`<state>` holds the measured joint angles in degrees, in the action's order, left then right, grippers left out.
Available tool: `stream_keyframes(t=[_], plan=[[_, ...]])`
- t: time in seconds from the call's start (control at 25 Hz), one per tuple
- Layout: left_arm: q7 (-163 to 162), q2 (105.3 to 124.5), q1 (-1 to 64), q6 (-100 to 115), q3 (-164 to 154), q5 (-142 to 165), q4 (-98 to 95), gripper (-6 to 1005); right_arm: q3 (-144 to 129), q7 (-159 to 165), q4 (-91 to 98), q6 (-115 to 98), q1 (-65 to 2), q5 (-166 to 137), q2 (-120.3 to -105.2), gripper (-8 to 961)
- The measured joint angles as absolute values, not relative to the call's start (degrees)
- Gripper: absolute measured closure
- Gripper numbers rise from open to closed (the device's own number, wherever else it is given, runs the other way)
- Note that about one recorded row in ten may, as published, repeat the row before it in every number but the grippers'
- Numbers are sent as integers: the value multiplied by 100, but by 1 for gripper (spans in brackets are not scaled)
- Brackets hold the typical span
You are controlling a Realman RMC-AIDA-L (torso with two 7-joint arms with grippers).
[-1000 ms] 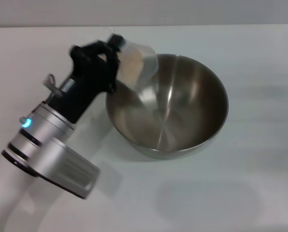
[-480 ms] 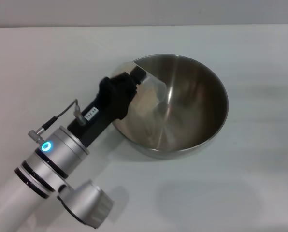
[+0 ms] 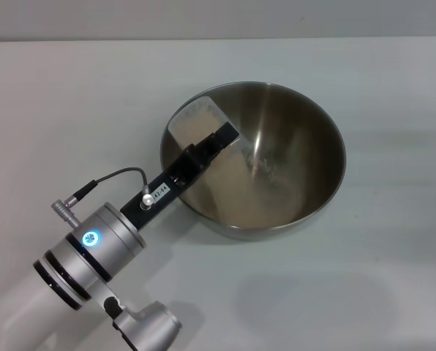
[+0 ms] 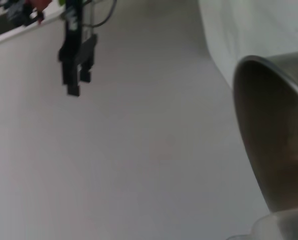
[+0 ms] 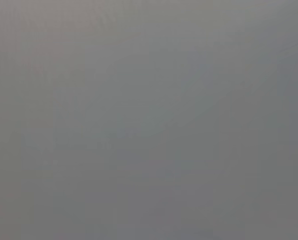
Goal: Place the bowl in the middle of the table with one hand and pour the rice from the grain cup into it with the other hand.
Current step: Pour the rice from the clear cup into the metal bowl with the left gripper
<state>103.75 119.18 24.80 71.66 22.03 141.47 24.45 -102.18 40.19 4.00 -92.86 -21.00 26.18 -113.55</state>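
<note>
The steel bowl (image 3: 291,131) stands on the white table (image 3: 393,278) near the middle. My left gripper (image 3: 209,144) is shut on the translucent grain cup (image 3: 196,118) and holds it tipped steeply over the bowl's far-left part. Rice (image 3: 265,170) is streaming out of the cup, and a pale heap lies on the bowl's floor. In the left wrist view the bowl's wall (image 4: 274,145) and an edge of the cup (image 4: 284,227) show. My right gripper (image 4: 77,75) hangs far off above the table in that view.
The left arm's silver wrist and cable (image 3: 94,234) lie over the table's near-left part. The right wrist view shows only a flat grey surface.
The left wrist has rolled over and the arm has come down, tipping the cup from nearly upright to steeply tilted. Rice now lies in the bowl.
</note>
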Motion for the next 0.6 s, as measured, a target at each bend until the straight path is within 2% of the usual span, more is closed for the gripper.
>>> stream_keyframes(t=[0.6], plan=[[11438,11918,2524,7201,2223,14449,2422,982,-10202,4034,408,-9300,-2083,2618,-11364,399]])
